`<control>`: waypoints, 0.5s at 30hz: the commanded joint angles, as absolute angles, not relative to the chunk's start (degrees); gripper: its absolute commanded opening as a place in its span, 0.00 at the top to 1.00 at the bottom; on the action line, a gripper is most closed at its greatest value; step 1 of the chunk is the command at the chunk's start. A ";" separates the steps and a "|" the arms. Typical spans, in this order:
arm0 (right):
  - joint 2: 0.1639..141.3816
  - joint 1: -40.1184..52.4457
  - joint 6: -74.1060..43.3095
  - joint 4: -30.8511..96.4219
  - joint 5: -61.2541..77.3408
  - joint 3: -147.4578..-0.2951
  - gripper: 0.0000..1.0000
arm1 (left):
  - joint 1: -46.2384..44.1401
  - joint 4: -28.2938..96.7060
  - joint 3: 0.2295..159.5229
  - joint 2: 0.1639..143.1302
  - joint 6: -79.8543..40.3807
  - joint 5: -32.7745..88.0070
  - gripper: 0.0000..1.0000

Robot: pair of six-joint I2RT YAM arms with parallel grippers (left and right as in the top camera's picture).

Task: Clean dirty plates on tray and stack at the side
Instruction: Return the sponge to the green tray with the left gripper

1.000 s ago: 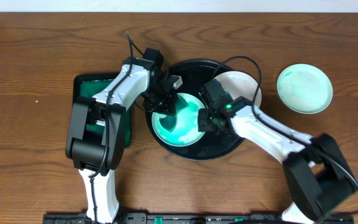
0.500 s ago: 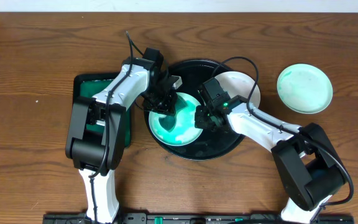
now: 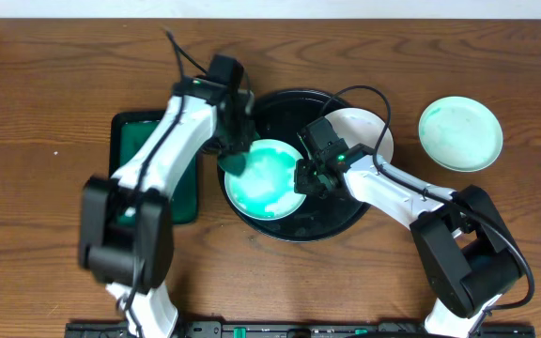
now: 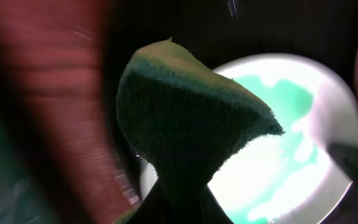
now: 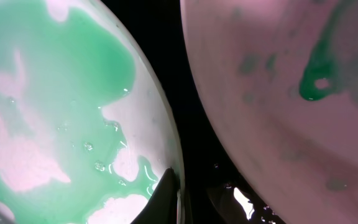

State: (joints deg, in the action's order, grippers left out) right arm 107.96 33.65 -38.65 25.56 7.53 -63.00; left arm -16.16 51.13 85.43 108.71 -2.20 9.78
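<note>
A plate (image 3: 266,178) with wet teal-green smears lies on the left half of the black tray (image 3: 346,218). My left gripper (image 3: 234,150) is shut on a green sponge (image 4: 185,118), held just over the plate's left rim (image 4: 291,143). My right gripper (image 3: 304,178) is shut on the smeared plate's right rim; one finger (image 5: 166,194) lies on top of the rim (image 5: 166,130). A second plate (image 3: 369,127), with a small green smear (image 5: 316,81), lies on the tray's right half, partly under my right arm. A third, pale mint plate (image 3: 459,133) rests on the table to the right of the tray.
A dark green rectangular tray (image 3: 128,141) lies left of the black tray, partly under my left arm. The wooden table (image 3: 45,94) extends around both trays. Cables loop above both wrists.
My left gripper has moved the sponge from the plate's middle to its left rim, and the left arm has swung outward. The right gripper has stayed on the plate's rim.
</note>
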 commanded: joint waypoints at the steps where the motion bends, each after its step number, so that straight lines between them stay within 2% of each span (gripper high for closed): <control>1: 109.75 34.96 -36.40 25.28 11.05 -62.78 0.99 | -15.90 51.44 87.61 102.37 -8.10 1.83 0.93; 10: 104.16 34.98 -22.57 28.97 10.96 -65.73 0.98 | -9.39 58.26 87.55 101.25 -19.97 -2.42 0.90; 15: 97.36 34.98 -19.49 33.26 4.95 -68.34 0.99 | -4.49 62.30 87.50 102.61 -21.76 -2.17 0.90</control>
